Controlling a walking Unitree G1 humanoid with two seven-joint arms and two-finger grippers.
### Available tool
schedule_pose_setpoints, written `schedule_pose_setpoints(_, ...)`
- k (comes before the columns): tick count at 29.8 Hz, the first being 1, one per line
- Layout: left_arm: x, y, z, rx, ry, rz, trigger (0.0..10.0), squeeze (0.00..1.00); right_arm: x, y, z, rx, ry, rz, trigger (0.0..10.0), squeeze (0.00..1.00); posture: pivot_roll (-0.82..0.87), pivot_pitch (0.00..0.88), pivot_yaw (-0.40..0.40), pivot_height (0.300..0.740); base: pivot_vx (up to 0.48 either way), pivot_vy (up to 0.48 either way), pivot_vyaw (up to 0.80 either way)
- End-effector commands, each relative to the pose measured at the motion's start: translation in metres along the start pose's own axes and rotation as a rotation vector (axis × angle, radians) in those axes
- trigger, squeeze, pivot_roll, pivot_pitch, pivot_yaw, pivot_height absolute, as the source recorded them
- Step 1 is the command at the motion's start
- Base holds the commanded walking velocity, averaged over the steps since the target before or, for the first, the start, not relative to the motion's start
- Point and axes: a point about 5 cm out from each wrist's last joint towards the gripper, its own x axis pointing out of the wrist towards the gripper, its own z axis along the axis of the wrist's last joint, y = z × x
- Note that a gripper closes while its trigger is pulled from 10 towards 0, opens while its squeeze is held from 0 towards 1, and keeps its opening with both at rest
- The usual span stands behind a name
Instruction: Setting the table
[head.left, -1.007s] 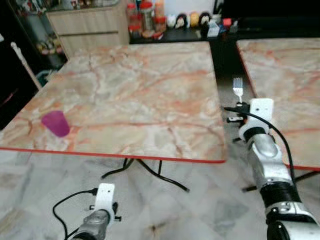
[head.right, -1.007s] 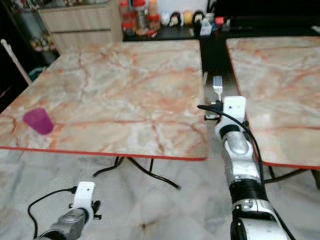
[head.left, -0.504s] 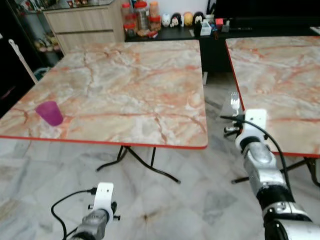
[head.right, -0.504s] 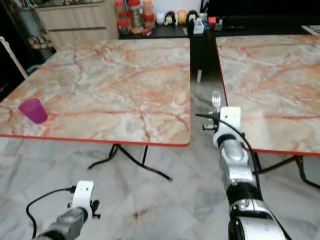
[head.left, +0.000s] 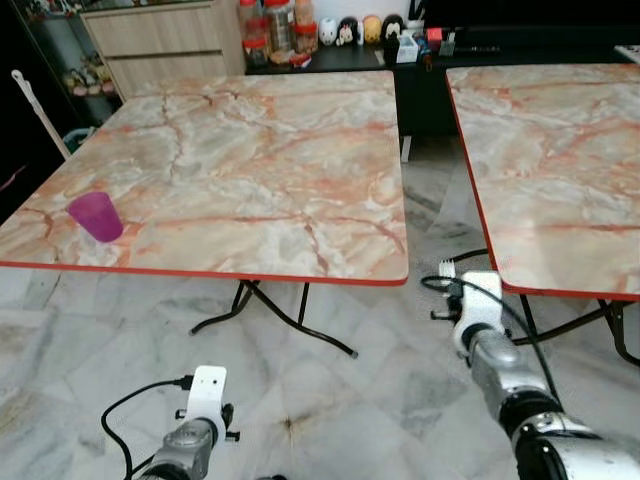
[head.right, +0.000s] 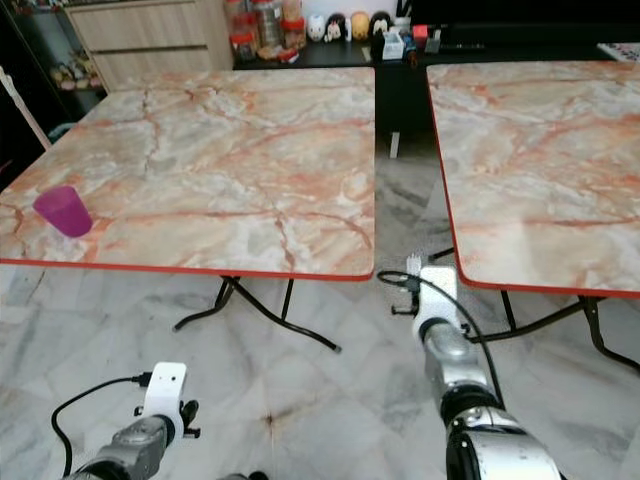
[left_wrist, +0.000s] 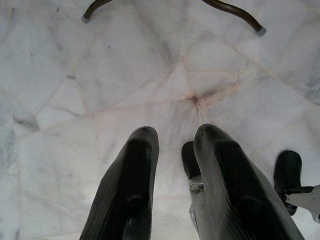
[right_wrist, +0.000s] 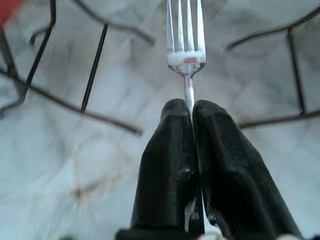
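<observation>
**A:** Where is your fork (right_wrist: 186, 37) now? A second ago you had it raised in the gap between the two counters.

**B:** Your right gripper (right_wrist: 192, 111) is clenched on its handle, tines pointing away from the wrist. In the head view the arm has dropped: the gripper (head.left: 452, 277) now sits below the counter tops, at about 3 to 4 o'clock from the near corner of the left counter (head.left: 250, 170), and just off the near edge of the right counter (head.left: 560, 150). Only a sliver of the fork (head.left: 445, 267) shows above the wrist there.

**A:** And the view itself?

**B:** It has pulled back (so you have stepped away or straightened up, the counters themselves have not moved). More floor (head.left: 330, 400) shows under the counter legs.

**A:** What does that mean for the setting?

**B:** I judge the fork is no nearer a place. The purple cup (head.left: 96, 216) stands alone near the left counter's near edge, at roughly 9 o'clock from the fork and well apart. You would need to lift the arm again and approach that side.

**A:** The left gripper (left_wrist: 172, 150)?

**B:** It hangs idle over the floor, fingers parted, grasping nothing.
</observation>
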Motion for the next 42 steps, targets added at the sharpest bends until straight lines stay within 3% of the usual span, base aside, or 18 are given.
schedule_pose_setpoints(1,-0.001,0.006,-0.001,0.001,0.008,0.014,10.0,0.0,0.0,0.003,-0.005,-0.014,0.036,0.011,10.0,0.0,-0.05,0.075,0.07,0.74,0.0,0.0,0.0)
schedule_pose_setpoints(7,-0.001,0.006,-0.001,0.009,0.007,0.012,10.0,0.0,-0.006,0.005,-0.04,0.016,0.174,-0.003,10.0,0.0,-0.05,0.075,0.071,0.74,0.0,0.0,0.0)
schedule_pose_setpoints(9,-0.001,0.006,-0.001,0.012,0.006,0.012,10.0,0.0,-0.013,0.004,-0.065,0.03,0.266,-0.008,10.0,0.0,-0.04,0.073,0.066,0.74,0.0,0.0,0.0)
schedule_pose_setpoints(12,-0.001,0.006,-0.001,0.015,0.004,0.013,10.0,0.0,-0.026,0.004,-0.1,0.018,0.371,0.01,10.0,0.0,-0.04,0.076,0.065,0.74,0.0,0.0,0.0)
schedule_pose_setpoints(15,-0.001,0.006,-0.002,0.017,0.005,0.014,10.0,0.0,-0.033,0.003,-0.114,-0.05,0.44,0.023,10.0,0.0,-0.05,0.079,0.068,0.74,0.0,0.0,0.0)
schedule_pose_setpoints(19,-0.001,0.006,-0.002,0.018,0.006,0.014,10.0,0.0,-0.034,0.003,-0.116,-0.063,0.451,0.024,10.0,0.0,-0.05,0.079,0.068,0.74,0.0,0.0,0.0)
schedule_pose_setpoints(21,-0.001,0.005,-0.002,0.019,0.007,0.012,10.0,0.0,-0.029,0.005,-0.105,-0.063,0.393,0.044,10.0,0.0,-0.05,0.081,0.067,0.74,0.0,0.0,0.0)
schedule_pose_setpoints(25,-0.001,0.005,-0.002,0.02,0.007,0.014,10.0,0.0,-0.03,0.009,-0.109,-0.133,0.407,0.09,10.0,0.0,-0.04,0.083,0.063,0.74,0.0,-0.205,0.0)
schedule_pose_setpoints(28,-0.001,0.005,-0.002,0.021,0.01,0.016,10.0,0.0,-0.028,0.009,-0.103,-0.077,0.378,0.087,10.0,0.0,-0.04,0.083,0.063,0.74,0.0,-0.273,0.0)
schedule_pose_setpoints(42,-0.001,0.005,-0.003,0.019,0.015,0.017,10.0,0.0,-0.029,0.012,-0.107,-0.07,0.369,0.074,10.0,0.0,-0.04,0.084,0.063,0.74,0.0,-0.268,0.0)
